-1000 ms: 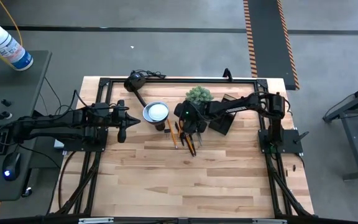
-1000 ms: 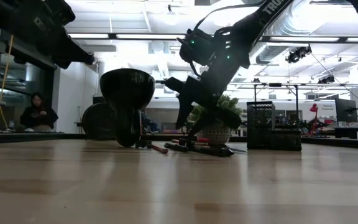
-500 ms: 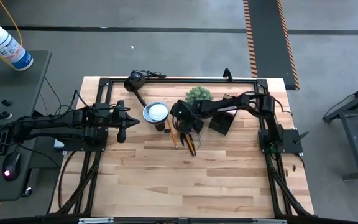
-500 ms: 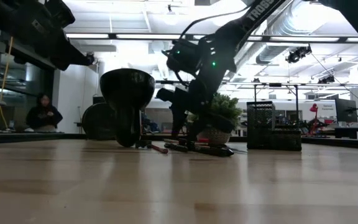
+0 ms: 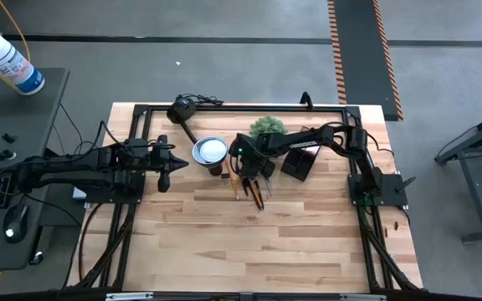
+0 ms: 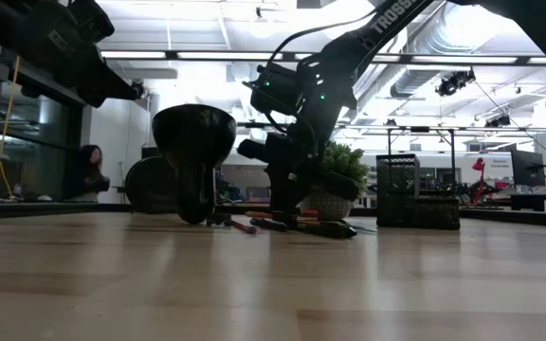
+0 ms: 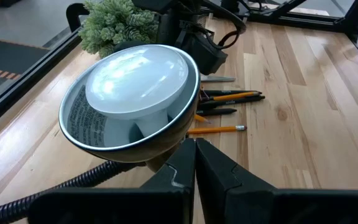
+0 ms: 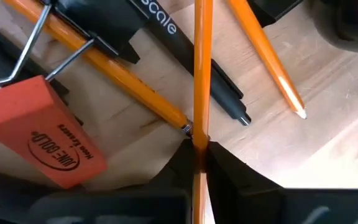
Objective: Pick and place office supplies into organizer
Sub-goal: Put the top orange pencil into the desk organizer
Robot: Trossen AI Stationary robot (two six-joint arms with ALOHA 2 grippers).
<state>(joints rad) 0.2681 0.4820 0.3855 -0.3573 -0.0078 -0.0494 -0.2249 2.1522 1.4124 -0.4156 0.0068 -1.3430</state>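
Pencils [image 5: 249, 186] and pens are lying in a loose pile on the table [image 5: 224, 242], middle-ish, just right of the desk lamp [image 5: 209, 151] and a bit nearer than the little plant [image 5: 267, 127]. The organizer [image 5: 298, 164] sits just right of the pile, still waiting.

Right pincer [image 8: 199, 149] is down in the pile and closed on one orange pencil [image 8: 202, 68], pinched between the fingertips. What bugs me is how crowded it is down there. Another orange pencil [image 8: 114, 71] runs right up to the grip point, its metal end touching or nearly touching the fingers, and a black pen [image 8: 213, 90] crosses under the held one. There's also an orange eraser [image 8: 42, 137] just beside. If the arm lifts, I reckon the neighbour could get dragged or flicked along, maybe rolling off toward the lamp.

Other worry: a thin round pencil held near one spot may swing or twist in the grip on the way, and then it'd hit the organizer's rim instead of dropping in. I can't tell how far from the pencil's middle the grip is.

Left pincer [image 7: 195, 165] is shut, empty, parked at the left beside the lamp head.
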